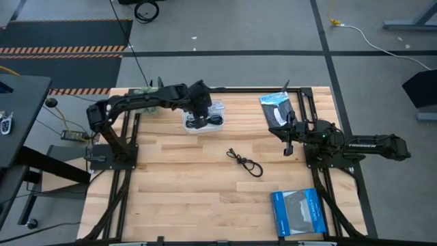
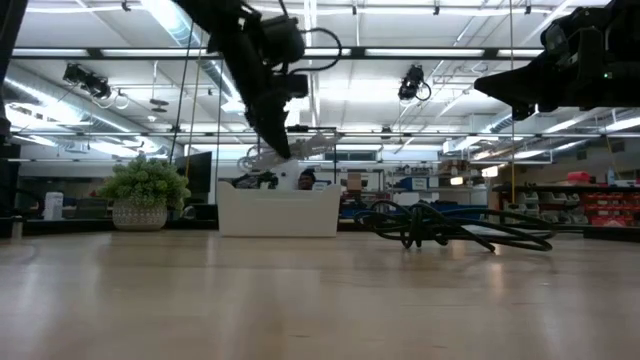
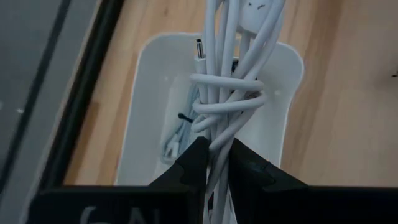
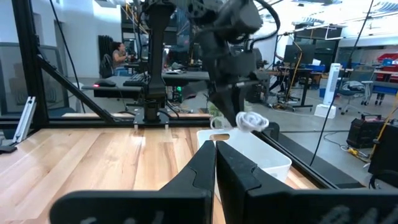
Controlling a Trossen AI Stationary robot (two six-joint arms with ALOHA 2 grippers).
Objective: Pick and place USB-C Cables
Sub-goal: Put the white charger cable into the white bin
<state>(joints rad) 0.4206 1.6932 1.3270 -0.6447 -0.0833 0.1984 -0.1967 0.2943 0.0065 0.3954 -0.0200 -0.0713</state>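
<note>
One black cable (image 1: 244, 162) lies loose in the middle of the bench (image 1: 177, 191) in the high view, well apart from both arms, while the left pincer (image 1: 199, 117) hangs over the white tray (image 1: 217, 123) at the far edge and the right pincer (image 1: 288, 146) waits over bare wood near the right side; two blue packets (image 1: 295, 212) sit on that side, one near and one far. From above, the left arm hides part of what it carries, so a bad drop could go unseen here. The low view shows the left pincer (image 2: 278, 148) well above the tray (image 2: 278, 212), and the black cable (image 2: 440, 226) beside it; that height is the risk, since a springy bundle let go from there could bounce off the rim onto the bench. The left wrist view best shows the grip: the pincer (image 3: 214, 163) is pinching a white cable (image 3: 227, 93) bundle, its loose plug end (image 3: 200, 48) sticking out over the tray (image 3: 280, 124), where a pale cable (image 3: 175, 142) and something dark already lie. That free end could catch the wall, or a loop could snag on a finger as the grip lets go. The right wrist view shows the right pincer (image 4: 215, 163) pressed together and holding nothing, and it sees the white cable (image 4: 252, 121) dangling over the tray (image 4: 267, 155) from the side.
</note>
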